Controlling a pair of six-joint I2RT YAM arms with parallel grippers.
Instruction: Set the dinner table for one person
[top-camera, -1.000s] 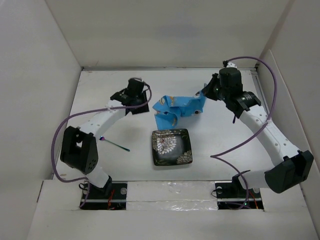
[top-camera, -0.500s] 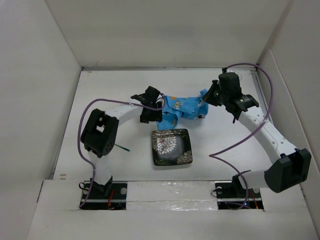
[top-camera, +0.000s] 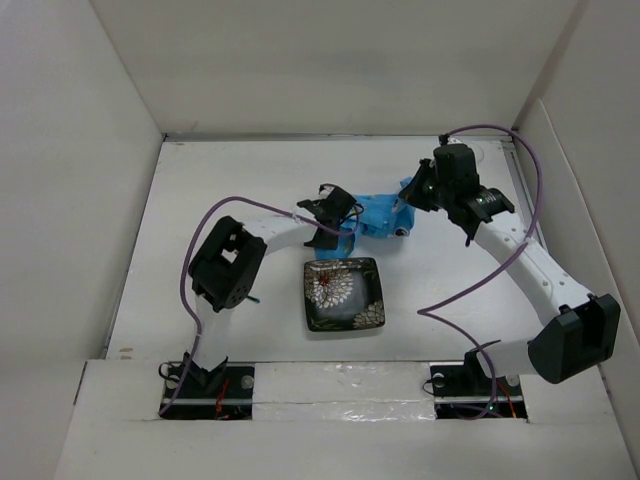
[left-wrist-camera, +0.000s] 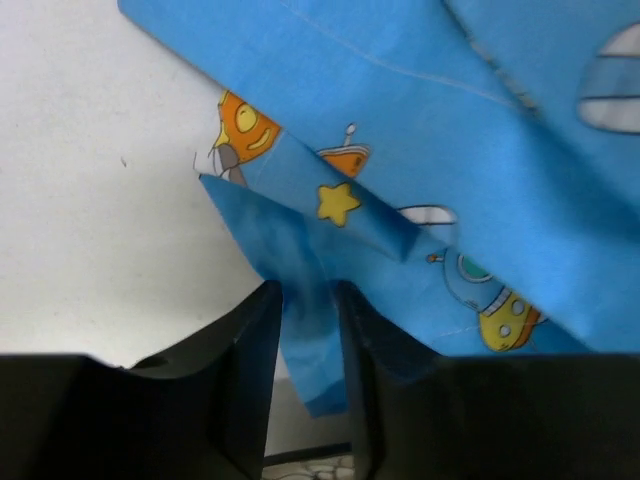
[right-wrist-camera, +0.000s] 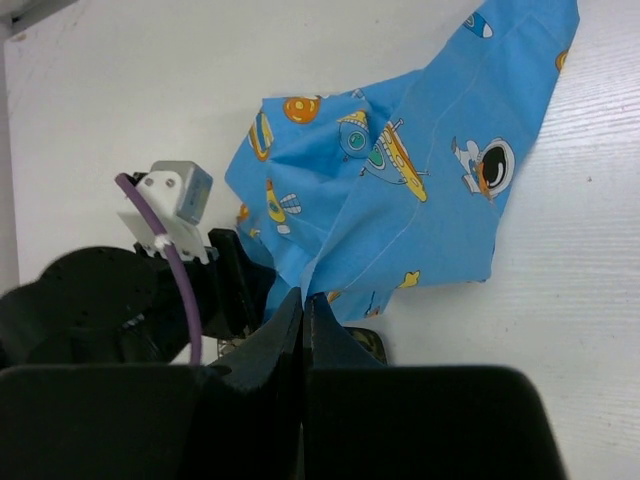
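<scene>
The dinner table (top-camera: 200, 190) is the flat white surface filling the middle of the top view, with white upright panels on its left, far and right sides. On its left part the left arm (top-camera: 225, 265) bends at a dark elbow and reaches rightward across the surface toward the centre. A thin dark stick (top-camera: 252, 297) shows just beside that elbow; too little of it is visible to name it.

The left gripper (left-wrist-camera: 305, 310) sits near the table's centre, just behind the far left corner of a square dark plate (top-camera: 343, 293) with a pale flower pattern, which lies flat on the table in front of the arms. The wrist view shows the two black fingers (left-wrist-camera: 255, 360) closing on a narrow fold of the blue cartoon-print cloth (top-camera: 378, 212), the fold filling the slot between them.

The cloth, printed with rockets, stars and an astronaut, lies bunched on the table just behind the plate and stretches between the two grippers.

At its right end the right gripper (right-wrist-camera: 303, 305) is pinched tight on a crease of the cloth, fingertips pressed together. Beyond those fingertips the cloth spreads partly flat on the white surface. The right arm (top-camera: 530, 260) runs back along the table's right side to its base.
</scene>
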